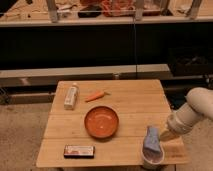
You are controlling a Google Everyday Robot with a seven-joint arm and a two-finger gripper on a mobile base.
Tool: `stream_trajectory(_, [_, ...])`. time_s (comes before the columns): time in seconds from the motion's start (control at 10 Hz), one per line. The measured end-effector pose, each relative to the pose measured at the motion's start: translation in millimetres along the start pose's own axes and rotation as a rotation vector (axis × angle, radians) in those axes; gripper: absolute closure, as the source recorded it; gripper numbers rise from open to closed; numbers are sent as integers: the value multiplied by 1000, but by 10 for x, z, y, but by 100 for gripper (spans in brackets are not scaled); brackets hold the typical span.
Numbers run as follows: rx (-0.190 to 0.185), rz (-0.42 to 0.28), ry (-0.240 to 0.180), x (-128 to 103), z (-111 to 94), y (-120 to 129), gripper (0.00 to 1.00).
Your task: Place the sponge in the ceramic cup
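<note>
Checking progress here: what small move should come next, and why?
Probably ease the gripper straight down a little: the sponge stands upright at the mouth of the cup, mostly above the rim, with the gripper close beside it.

One camera, set high, angled down over the wooden table (132, 97) from its near edge, at middling distance, shelving (100, 21) behind. Gripper (165, 135) at lower right, beside the ceramic cup (152, 160).

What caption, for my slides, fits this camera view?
Gripper at the sponge, upright over the ceramic cup on the table.
</note>
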Motion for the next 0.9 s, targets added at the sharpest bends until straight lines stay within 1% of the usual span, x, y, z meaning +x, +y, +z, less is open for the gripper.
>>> stream_trajectory(0.1, [-12, -3, 16, -12, -5, -30, 100])
stream_trajectory(0.3, [-24, -14, 69, -76, -74, -138, 100])
stream_trajectory(0.5, [-29, -27, 80, -115, -104, -194, 100])
stream_trajectory(0.7, [-32, -43, 73, -125, -104, -245, 98])
stream_trajectory(0.8, [-37, -55, 51, -144, -93, -255, 90])
stream_trajectory(0.9, [-40, -81, 13, -164, -82, -270, 80])
